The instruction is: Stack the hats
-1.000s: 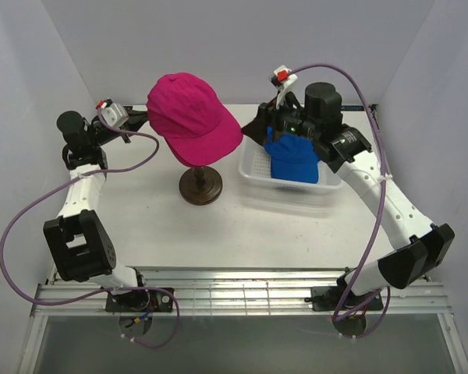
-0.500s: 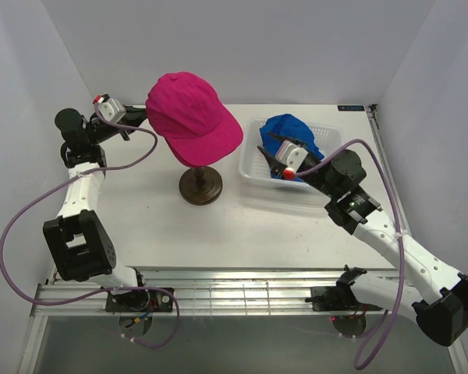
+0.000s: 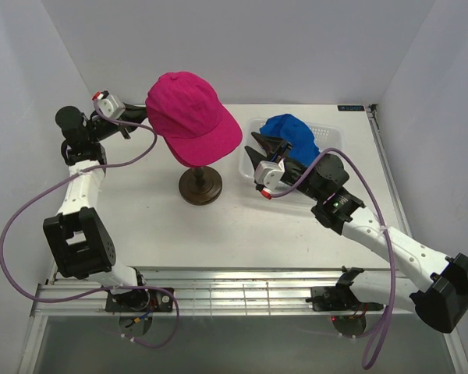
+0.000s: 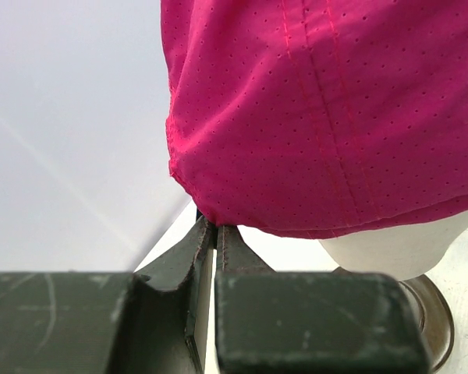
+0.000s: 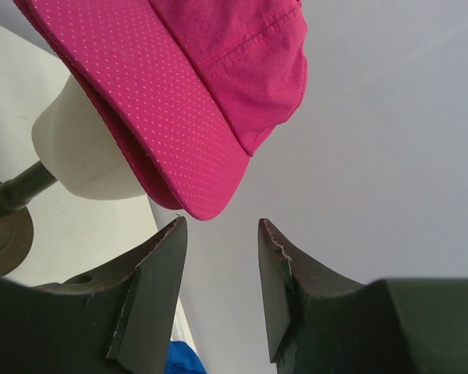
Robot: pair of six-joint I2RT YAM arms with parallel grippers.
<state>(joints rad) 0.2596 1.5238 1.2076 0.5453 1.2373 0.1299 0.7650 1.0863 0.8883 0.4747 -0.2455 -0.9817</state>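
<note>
Hats are in two places: a pink hat [image 3: 189, 109] sits on the mannequin head [image 5: 70, 148] atop its dark stand [image 3: 200, 185] mid-table, and a blue hat [image 3: 292, 134] lies in the white basket [image 3: 331, 131] just to the right of it. The left hand [image 4: 210, 234] is clenched on the rear hem of the pink hat, with a thin fold of fabric pinched between its fingertips. The right hand [image 5: 221, 226] is released and grasps nothing. Its jaws stand apart just to the right of the tip of the brim [image 5: 164, 132], not touching it. The step looks like taking the brim so both hands can settle the pink hat square on the head. To do that well, the right hand should move left, toward the hat, until the brim tip lies well between the jaws before it clenches, gripping the stiff edge flat rather than crumpling it. The left hand's pinch is shallow, so any pull should be gentle and even on both sides, or the hem may slip free. A hard tug could also tilt the stand on the table [image 3: 140, 218].
</note>
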